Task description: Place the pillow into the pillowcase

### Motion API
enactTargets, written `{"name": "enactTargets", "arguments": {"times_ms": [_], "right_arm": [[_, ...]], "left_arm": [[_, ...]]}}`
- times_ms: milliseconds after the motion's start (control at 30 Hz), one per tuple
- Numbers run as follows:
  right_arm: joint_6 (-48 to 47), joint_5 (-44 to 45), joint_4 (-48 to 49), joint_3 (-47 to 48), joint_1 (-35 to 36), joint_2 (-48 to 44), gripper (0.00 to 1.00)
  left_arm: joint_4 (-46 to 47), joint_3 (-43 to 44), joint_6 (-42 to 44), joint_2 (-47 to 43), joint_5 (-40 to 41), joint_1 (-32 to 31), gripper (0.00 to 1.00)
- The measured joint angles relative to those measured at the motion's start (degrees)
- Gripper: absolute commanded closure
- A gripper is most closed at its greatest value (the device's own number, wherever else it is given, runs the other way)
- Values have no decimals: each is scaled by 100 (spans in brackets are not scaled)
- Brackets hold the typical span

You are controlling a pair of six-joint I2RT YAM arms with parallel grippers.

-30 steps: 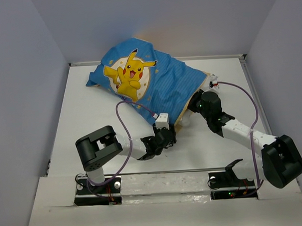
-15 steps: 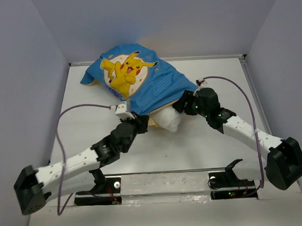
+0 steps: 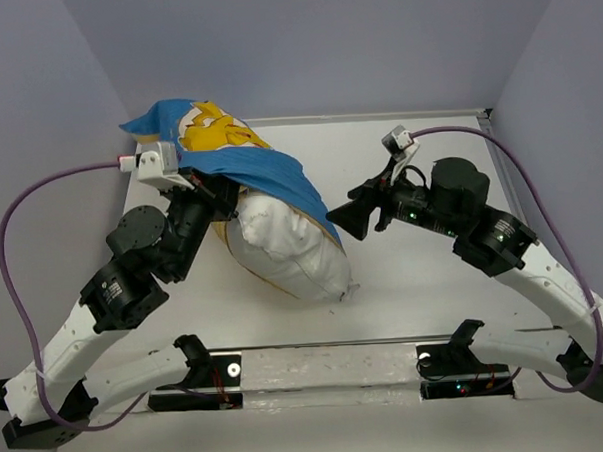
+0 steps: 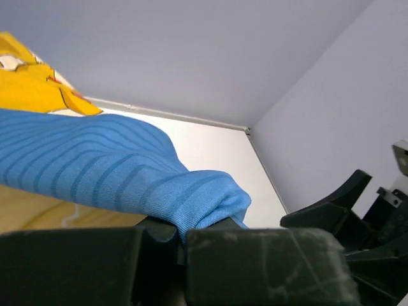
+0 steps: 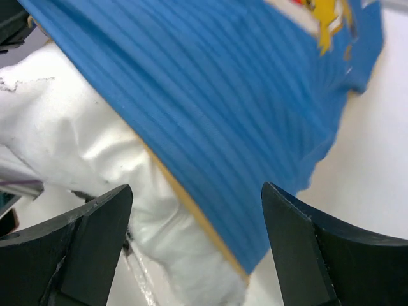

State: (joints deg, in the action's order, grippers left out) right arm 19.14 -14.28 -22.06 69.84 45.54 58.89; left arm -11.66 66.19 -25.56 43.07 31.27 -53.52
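Pillowcase (image 3: pixel 271 173) pinched in left gripper (image 3: pixel 221 196), pillow (image 3: pixel 285 249) beside

The left arm (image 3: pixel 124 284) climbs from its base at the near left corner, folds at the elbow and reaches up and inward with the wrist held high. The left jaws are pressed together, pinching a fold of the pillowcase (image 4: pixel 191 197). The right arm (image 3: pixel 503 247) comes up from the near right, its forearm slanting toward the middle and its wrist turned left, facing the other arm. The right jaws stand wide apart, gripping nothing
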Motion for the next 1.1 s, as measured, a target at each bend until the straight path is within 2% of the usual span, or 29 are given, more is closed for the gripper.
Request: {"name": "enactTargets", "arguments": {"times_ms": [200, 267, 300, 333, 367, 467, 500, 667, 833, 900, 933, 1067, 1100], "right_arm": [[-188, 492, 17, 468, -15, 214, 13], [-192, 485, 28, 461, -15, 409, 14], [-199, 498, 44, 435, -13, 466, 16], [-208, 562, 37, 393, -11, 492, 24], [-221, 625, 42, 372, -9, 487, 28], [-238, 955, 52, 306, -9, 413, 36], [-243, 1073, 87, 275, -9, 378, 36], [-208, 1137, 260, -116, -9, -55, 26], [-157, 975, 282, -358, 105, -323, 28], [-157, 1051, 310, -492, 162, -330, 36], [-166, 1158, 306, -553, 179, -323, 48], [-120, 1749, 413, -793, 210, -297, 69], [-131, 1884, 466, -822, 216, -302, 69]], "left_arm": [[-275, 2022, 820, 1344, -188, 0, 100], [-293, 2363, 977, 1687, -251, 0, 100], [-361, 2452, 1054, 1790, -267, 0, 100], [-455, 2518, 1128, 1888, -282, -4, 100], [-535, 2559, 1182, 1954, -284, -4, 100], [-667, 2647, 1316, 2055, -275, 0, 100], [-684, 2669, 1366, 2063, -251, -2, 100], [-763, 2771, 1749, 2090, 79, -2, 100], [-737, 3095, 2105, 2339, 385, 0, 100], [-708, 3108, 2168, 2400, 398, -2, 100], [-710, 3108, 2184, 2426, 398, -2, 100], [-748, 3097, 2236, 2457, 411, -4, 100], [-772, 3082, 2256, 2444, 446, -4, 100]]}}
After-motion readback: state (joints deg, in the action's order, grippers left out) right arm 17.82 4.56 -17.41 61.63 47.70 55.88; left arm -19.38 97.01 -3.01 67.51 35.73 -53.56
